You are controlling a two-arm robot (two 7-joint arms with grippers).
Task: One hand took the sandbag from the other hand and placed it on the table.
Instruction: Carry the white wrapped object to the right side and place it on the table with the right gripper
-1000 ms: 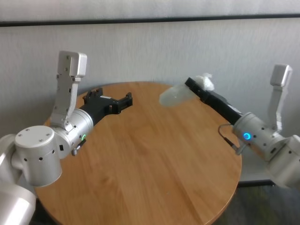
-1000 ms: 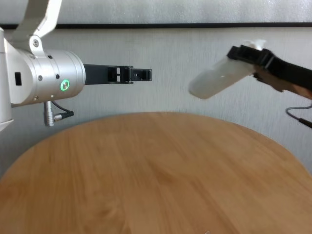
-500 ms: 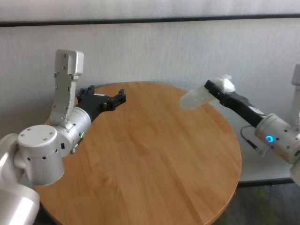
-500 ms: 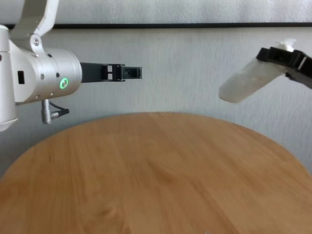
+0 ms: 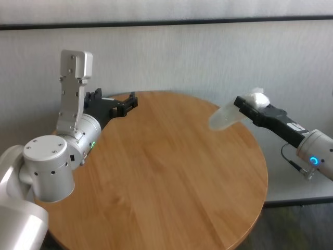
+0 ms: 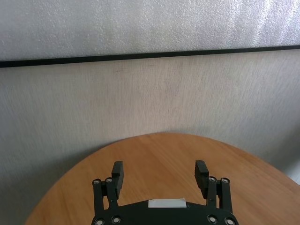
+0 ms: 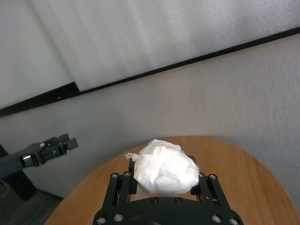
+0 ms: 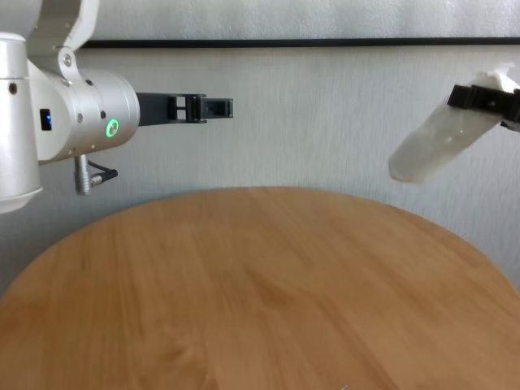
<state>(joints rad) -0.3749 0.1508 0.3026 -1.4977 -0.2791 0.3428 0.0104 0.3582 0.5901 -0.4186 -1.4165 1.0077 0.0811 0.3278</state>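
Head: R gripper (image 5: 240, 104), blue ring, clamped on sandbag (image 5: 225, 117), held in air over table (image 5: 171, 172) far-right edge, bag free end tilted down. L gripper (image 5: 130, 99), green ring, fingers wide, empty, above far-left edge.
L wrist: fingers (image 6: 116, 171) apart, nothing between.
R wrist: bag crimped end bulges between closed jaws.
Chest: bag well above tabletop, not touching.
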